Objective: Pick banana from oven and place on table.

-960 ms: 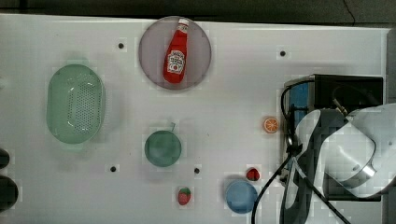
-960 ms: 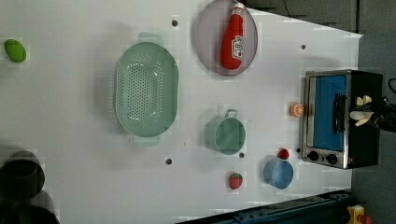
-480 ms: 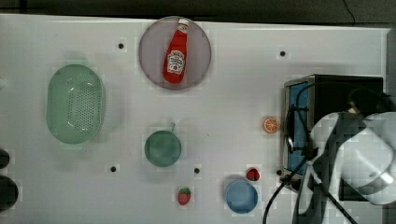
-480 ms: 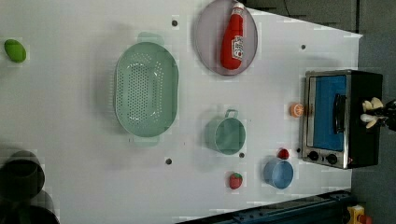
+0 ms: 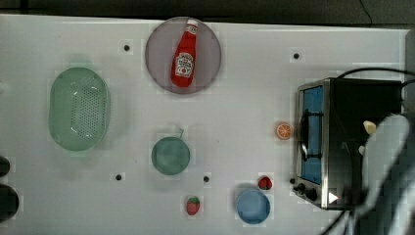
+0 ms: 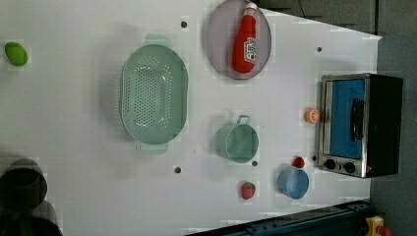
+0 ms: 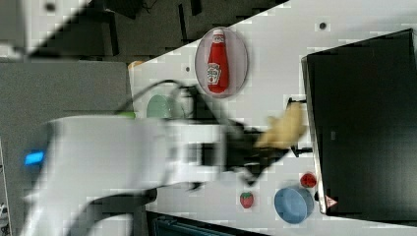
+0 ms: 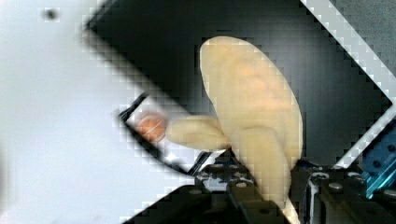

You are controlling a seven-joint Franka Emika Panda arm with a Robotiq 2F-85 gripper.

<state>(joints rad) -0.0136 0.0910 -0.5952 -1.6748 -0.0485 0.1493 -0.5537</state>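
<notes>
The gripper (image 8: 261, 196) squeezes the banana (image 8: 252, 112) tight above the oven (image 5: 364, 142); carry it slowly sideways to a bare spot on the table (image 5: 244, 98)

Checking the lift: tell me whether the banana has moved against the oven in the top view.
Yes. The banana now peeks out over the oven top, nearer the top view's right edge.
</notes>
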